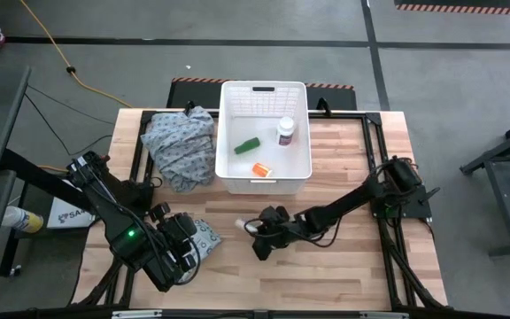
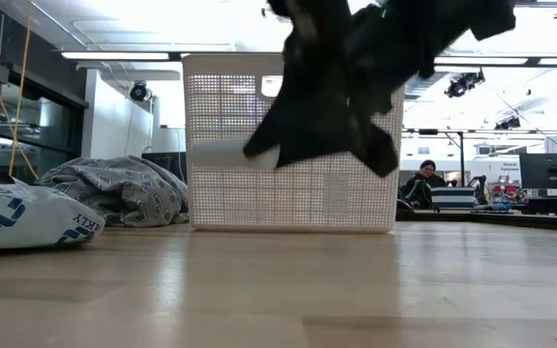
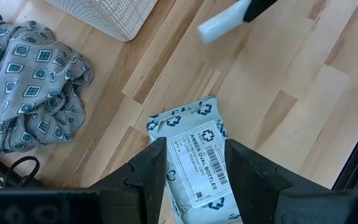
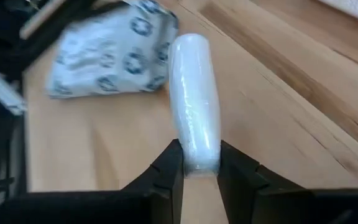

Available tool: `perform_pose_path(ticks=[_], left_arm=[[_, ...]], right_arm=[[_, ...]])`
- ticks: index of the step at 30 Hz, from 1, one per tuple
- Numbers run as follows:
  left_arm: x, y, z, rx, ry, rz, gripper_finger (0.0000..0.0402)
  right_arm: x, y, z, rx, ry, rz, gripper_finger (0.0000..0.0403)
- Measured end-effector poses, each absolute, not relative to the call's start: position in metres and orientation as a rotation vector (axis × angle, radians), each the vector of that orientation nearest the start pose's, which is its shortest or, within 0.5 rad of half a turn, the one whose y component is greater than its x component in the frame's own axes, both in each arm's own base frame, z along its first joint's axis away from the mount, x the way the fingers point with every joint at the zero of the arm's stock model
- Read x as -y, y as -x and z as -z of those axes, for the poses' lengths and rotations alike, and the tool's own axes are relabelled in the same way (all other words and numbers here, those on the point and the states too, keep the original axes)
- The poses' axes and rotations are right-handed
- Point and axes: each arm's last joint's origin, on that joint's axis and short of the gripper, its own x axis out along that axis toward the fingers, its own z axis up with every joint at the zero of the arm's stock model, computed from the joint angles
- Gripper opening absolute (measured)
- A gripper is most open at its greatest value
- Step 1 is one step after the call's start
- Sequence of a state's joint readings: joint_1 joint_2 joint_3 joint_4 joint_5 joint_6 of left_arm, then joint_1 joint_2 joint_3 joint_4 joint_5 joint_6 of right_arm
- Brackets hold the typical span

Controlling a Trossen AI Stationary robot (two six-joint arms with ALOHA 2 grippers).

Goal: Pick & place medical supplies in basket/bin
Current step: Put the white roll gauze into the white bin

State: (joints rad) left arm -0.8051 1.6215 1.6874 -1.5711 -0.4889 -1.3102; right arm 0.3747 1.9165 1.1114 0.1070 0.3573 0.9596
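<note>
STEP: I'm lifting the white tube (image 4: 194, 118) in the right gripper (image 4: 199, 163), jaws pinching its end, just off the table before the bin (image 1: 264, 182) | NEXT: carrying it over the rim, releasing | LEFT: left gripper (image 3: 191, 163) hovering half-open over the soft packet (image 3: 194, 158)

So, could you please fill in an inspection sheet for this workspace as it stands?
Surface: wooden table, bare around the arms.
Job's things: white bin holds pill bottle, green box, orange piece; soft packet on table.
Clutter: patterned cloth left of the bin.
Grippers: right claw shut on white tube, lifted; left claw open over the packet.
Cables: yellow cord on the floor.
Surroundings: person seated far behind.
</note>
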Motion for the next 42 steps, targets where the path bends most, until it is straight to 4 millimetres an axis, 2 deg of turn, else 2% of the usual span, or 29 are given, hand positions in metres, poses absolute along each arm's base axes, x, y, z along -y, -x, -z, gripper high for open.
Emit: perform_pose_path(ticks=[10, 16, 23, 31, 42], left_arm=[[0.192, -0.204, -0.35, -1.065, 0.24, -0.515, 0.0195], [0.192, -0.204, -0.35, -1.065, 0.242, -0.515, 0.0195], [0.193, -0.205, -0.35, -1.059, 0.254, -0.512, 0.0195], [0.195, -0.208, -0.351, -1.002, 0.273, -0.504, 0.0195], [0.196, -0.211, -0.352, -0.936, 0.352, -0.541, 0.0195]], right_arm=[[-0.15, -0.35, -0.221, -0.466, -0.7, 0.157, 0.0074], [-0.155, -0.331, -0.261, -0.371, -0.713, 0.086, 0.0074], [-0.159, -0.307, -0.298, -0.269, -0.723, 0.043, 0.0074], [-0.142, -0.283, -0.339, -0.125, -0.622, 0.071, 0.0074], [-0.092, -0.258, -0.382, 0.016, -0.46, 0.151, 0.0074]])
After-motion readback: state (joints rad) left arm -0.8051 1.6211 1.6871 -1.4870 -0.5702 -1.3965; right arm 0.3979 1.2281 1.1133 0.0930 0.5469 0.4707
